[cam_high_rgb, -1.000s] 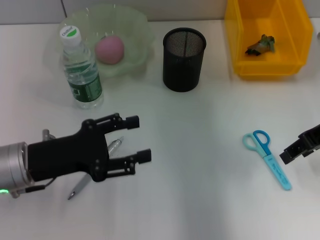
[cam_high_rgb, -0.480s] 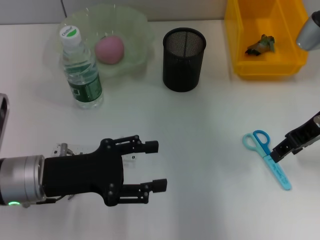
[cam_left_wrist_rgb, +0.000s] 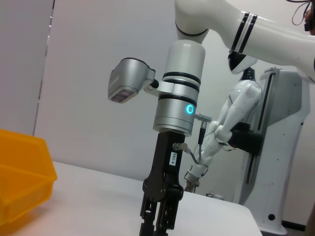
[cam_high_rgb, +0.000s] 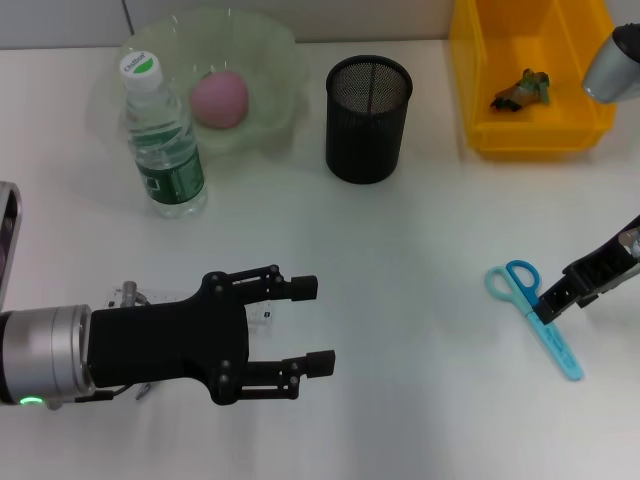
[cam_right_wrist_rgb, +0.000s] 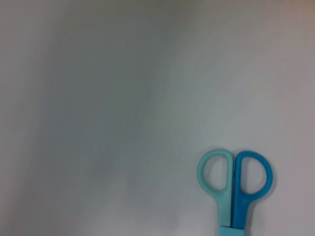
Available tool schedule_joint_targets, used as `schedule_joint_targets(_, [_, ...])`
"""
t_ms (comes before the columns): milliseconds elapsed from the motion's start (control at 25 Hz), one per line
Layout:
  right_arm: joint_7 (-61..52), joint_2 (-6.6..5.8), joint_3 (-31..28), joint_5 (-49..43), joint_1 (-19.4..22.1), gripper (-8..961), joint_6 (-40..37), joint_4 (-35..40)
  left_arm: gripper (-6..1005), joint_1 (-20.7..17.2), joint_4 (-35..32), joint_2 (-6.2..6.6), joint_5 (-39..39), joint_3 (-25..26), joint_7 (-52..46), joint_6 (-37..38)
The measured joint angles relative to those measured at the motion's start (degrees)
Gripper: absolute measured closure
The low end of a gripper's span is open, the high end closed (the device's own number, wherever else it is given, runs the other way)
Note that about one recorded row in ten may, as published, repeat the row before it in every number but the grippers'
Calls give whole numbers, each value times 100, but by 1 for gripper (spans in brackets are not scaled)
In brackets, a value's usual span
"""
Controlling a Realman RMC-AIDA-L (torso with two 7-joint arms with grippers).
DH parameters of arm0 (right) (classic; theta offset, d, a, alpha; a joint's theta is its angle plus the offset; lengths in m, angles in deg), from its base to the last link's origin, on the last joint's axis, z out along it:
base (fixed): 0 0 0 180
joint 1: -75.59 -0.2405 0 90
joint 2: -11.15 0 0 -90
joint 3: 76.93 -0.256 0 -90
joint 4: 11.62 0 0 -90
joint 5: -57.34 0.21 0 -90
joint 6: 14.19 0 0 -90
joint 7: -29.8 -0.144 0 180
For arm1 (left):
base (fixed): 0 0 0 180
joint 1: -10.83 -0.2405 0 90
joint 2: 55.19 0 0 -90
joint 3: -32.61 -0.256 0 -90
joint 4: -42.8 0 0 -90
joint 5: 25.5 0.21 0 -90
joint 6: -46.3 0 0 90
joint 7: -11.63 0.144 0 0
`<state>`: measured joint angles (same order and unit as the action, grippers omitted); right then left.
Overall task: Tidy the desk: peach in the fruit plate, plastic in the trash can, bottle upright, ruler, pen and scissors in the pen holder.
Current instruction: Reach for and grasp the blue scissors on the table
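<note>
My left gripper [cam_high_rgb: 312, 324] hovers open low over the near left of the desk [cam_high_rgb: 420, 240]. It covers the pen, of which only a tip [cam_high_rgb: 141, 392] shows. The light blue scissors [cam_high_rgb: 536, 316] lie flat at the right, also seen in the right wrist view [cam_right_wrist_rgb: 235, 189]. My right gripper [cam_high_rgb: 556, 300] hangs right beside their blade cover. The peach [cam_high_rgb: 220, 97] sits in the fruit plate [cam_high_rgb: 282, 45]. The bottle [cam_high_rgb: 162, 140] stands upright in front of the plate. A crumpled plastic scrap [cam_high_rgb: 522, 90] lies in the trash can [cam_high_rgb: 530, 138]. The pen holder [cam_high_rgb: 368, 120] stands at the back middle. The ruler is partly hidden under my left gripper.
The left wrist view looks across the desk at the right arm [cam_left_wrist_rgb: 177, 113], pointing straight down, with a corner of the yellow trash can [cam_left_wrist_rgb: 19, 182] beside it. White tabletop lies between the two grippers.
My left gripper slid right and toward the near edge, covering the pen that lay in plain view. My right gripper moved in from the right edge to the scissors.
</note>
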<state>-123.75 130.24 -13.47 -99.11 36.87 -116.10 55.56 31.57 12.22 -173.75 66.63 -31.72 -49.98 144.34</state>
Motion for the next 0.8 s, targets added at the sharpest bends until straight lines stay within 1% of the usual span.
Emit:
schedule_joint_targets(240, [-46,0,99,-41,-64,382,92,-47,213,1,0,0,-7,8,0,-67])
schedule_joint_targets(480, [-65,0,137,-71,-254,382,157,-435,213,-11,0,0,-10,9,5,-150])
schedule_joint_targets(600, [-84,0,146,-207,-297,382,195,-482,213,-38,-3,0,-32,12,67,-162])
schedule_joint_targets(800, [-134,14,255,-287,-276,383,312,-478,213,-31,-5,5,-46,21,129,-162])
